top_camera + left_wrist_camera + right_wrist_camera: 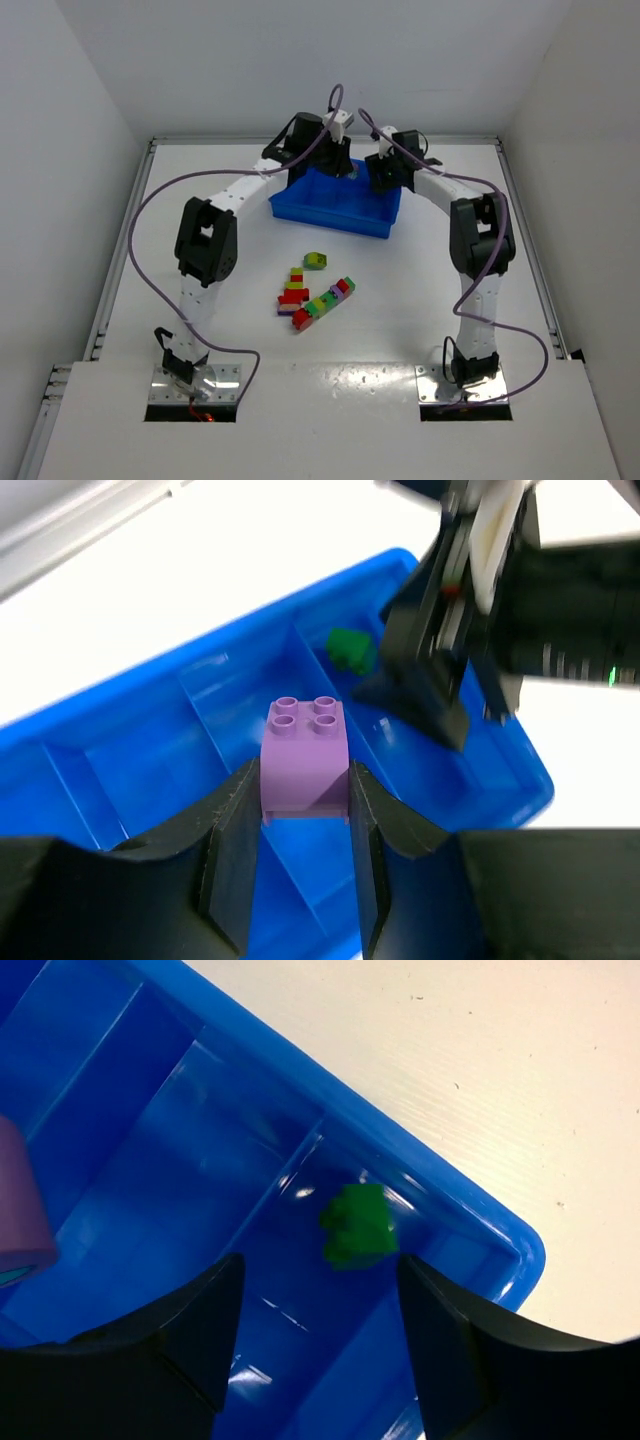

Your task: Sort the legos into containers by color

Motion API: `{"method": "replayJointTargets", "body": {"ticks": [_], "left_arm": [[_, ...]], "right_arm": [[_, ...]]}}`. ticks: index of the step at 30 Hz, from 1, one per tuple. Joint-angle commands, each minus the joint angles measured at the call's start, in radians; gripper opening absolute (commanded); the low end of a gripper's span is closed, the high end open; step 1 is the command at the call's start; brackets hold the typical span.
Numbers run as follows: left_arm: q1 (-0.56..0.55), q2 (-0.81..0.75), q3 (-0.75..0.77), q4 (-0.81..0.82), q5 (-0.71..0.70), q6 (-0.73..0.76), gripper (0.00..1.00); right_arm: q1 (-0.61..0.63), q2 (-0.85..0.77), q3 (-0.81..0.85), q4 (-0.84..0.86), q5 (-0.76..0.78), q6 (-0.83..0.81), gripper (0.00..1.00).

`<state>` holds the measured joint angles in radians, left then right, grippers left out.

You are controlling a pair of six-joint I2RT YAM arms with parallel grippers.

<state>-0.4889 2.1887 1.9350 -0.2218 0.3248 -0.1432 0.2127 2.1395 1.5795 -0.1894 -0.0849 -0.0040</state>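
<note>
The blue tray (332, 221) lies at the far middle of the table, both grippers hanging over it. My left gripper (305, 782) is shut on a purple brick (305, 748), held studs-up above the tray's dividers (130, 750). Over the tray's right end, my right gripper (320, 1295) stands open with nothing between its fingers. Below and just beyond its tips, a slightly blurred green brick (357, 1225) sits in the end compartment; it also shows in the left wrist view as the green brick (350, 648). From above, the left gripper (338, 165) and right gripper (386, 178) are close together.
Loose legos lie on the table nearer the arms: a green-yellow brick (315, 261), a red and yellow stack (293, 291) and a multicoloured strip (326, 301). White walls enclose the table on three sides.
</note>
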Motion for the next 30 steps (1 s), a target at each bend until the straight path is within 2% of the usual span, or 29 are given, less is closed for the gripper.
{"method": "replayJointTargets", "body": {"ticks": [1, 6, 11, 18, 20, 24, 26, 28, 30], "left_arm": [[-0.028, 0.034, 0.070, 0.027, -0.056, 0.005, 0.00], [-0.046, 0.092, 0.113, 0.018, -0.104, 0.027, 0.00], [-0.065, 0.143, 0.142, 0.018, -0.153, 0.039, 0.00], [-0.096, 0.239, 0.225, 0.018, -0.219, 0.074, 0.01], [-0.105, 0.266, 0.255, 0.009, -0.251, 0.097, 0.06], [-0.105, 0.322, 0.285, 0.009, -0.306, 0.117, 0.11], [-0.114, 0.347, 0.295, 0.009, -0.357, 0.126, 0.23], [-0.114, 0.356, 0.308, 0.019, -0.381, 0.140, 0.47], [-0.114, 0.356, 0.308, 0.032, -0.395, 0.149, 0.57]], "right_arm": [[0.005, -0.001, 0.042, 0.030, 0.080, -0.019, 0.63], [0.005, -0.070, 0.042, 0.048, 0.148, 0.016, 0.69], [-0.022, -0.208, -0.042, 0.048, 0.235, 0.038, 0.71], [-0.079, -0.386, -0.180, 0.007, 0.212, 0.048, 0.71], [-0.091, -0.432, -0.214, -0.013, 0.200, 0.058, 0.71], [-0.101, -0.487, -0.254, -0.024, 0.166, 0.058, 0.71], [-0.111, -0.497, -0.268, -0.033, 0.142, 0.058, 0.71], [-0.124, -0.507, -0.295, -0.042, 0.067, 0.048, 0.71], [-0.136, -0.518, -0.314, -0.042, -0.019, 0.036, 0.71]]}}
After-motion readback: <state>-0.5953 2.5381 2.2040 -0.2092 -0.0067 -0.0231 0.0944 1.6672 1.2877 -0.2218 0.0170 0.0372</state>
